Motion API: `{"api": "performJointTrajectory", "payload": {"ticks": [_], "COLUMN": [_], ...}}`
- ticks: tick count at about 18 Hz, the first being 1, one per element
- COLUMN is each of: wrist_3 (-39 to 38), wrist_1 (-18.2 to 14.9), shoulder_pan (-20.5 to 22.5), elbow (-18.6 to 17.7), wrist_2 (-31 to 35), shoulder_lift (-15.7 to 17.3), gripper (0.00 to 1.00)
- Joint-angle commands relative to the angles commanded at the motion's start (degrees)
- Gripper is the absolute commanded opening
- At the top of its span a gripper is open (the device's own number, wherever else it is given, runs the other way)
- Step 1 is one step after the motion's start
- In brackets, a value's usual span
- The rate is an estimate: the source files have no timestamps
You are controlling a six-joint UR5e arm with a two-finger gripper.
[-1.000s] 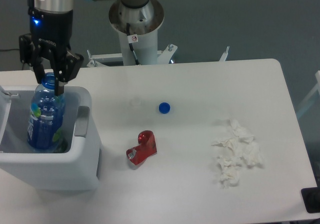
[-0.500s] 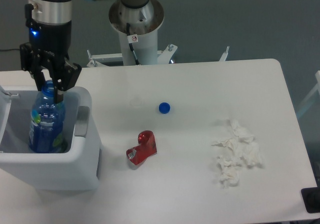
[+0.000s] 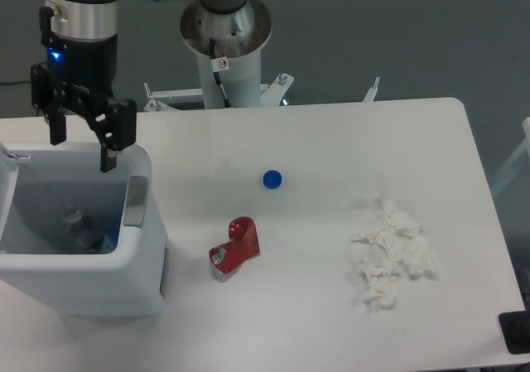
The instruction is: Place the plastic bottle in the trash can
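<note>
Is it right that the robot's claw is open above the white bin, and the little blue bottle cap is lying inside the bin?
Not quite. The gripper is open above the trash can, but the blue bottle cap is not inside it. The camera view shows the cap lying on the table, to the right of the bin, just above the crushed red can.

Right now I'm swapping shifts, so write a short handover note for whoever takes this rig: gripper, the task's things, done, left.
Gripper: open and empty, above the back rim of the trash can.
Plastic bottle: lying low inside the trash can, only dimly visible through the grey interior.
Done: the bottle is in the bin.
Left: lift the arm clear.
Elsewhere on the table: crushed red can, blue bottle cap, crumpled tissue, none of them part of this job.
</note>
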Motion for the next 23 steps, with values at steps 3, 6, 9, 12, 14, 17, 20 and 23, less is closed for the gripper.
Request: {"api": "performJointTrajectory", "payload": {"ticks": [3,6,9,12,14,17,20,23], "wrist_3": [0.09,1.05,3.59,13.49,19.22,20.3,20.39,20.39], "wrist_1": [-0.79,-4.65,-6.23,-10.45,-10.72,-10.99,-10.47,-9.93], "shoulder_pan": [0.26,6.13,13.25,20.28,22.84,25.31,25.75,25.66], "elbow": [-0.88,-3.16,-3.78,-3.51,-3.52,-3.43,-3.43,-2.64], "wrist_2": [8.06,11.78,11.87,11.96,12.57,13.1,12.93,12.93], "shoulder_lift": [0.27,0.61,0.35,-0.96,-3.94,-6.32,-9.66,-13.17], "gripper": [1.0,1.0,1.0,1.0,1.0,1.0,1.0,1.0]}}
